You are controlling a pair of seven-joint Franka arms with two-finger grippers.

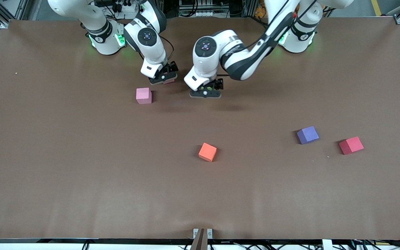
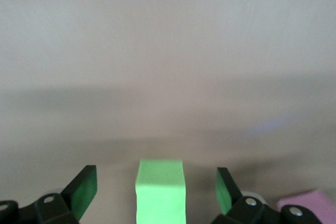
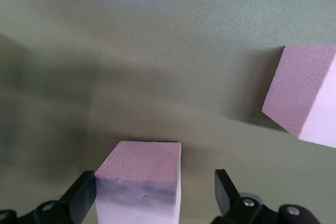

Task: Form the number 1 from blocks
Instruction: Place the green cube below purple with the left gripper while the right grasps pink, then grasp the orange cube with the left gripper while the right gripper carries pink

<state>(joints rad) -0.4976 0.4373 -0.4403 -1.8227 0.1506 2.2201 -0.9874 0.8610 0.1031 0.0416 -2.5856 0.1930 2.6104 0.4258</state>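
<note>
No readable text, label, brand or number shows in any view.

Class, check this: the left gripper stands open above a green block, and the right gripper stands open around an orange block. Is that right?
Not quite. The right gripper stands open around a pink block, not an orange one; the right wrist view shows it. The left gripper does stand open above the green block.

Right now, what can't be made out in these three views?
- Green block: front view, hidden under the open left gripper; left wrist view, cut off by the frame edge.
- Pink block between the open right gripper's fingers: front view shows only a sliver.
- Light blue block: in no view.
</note>
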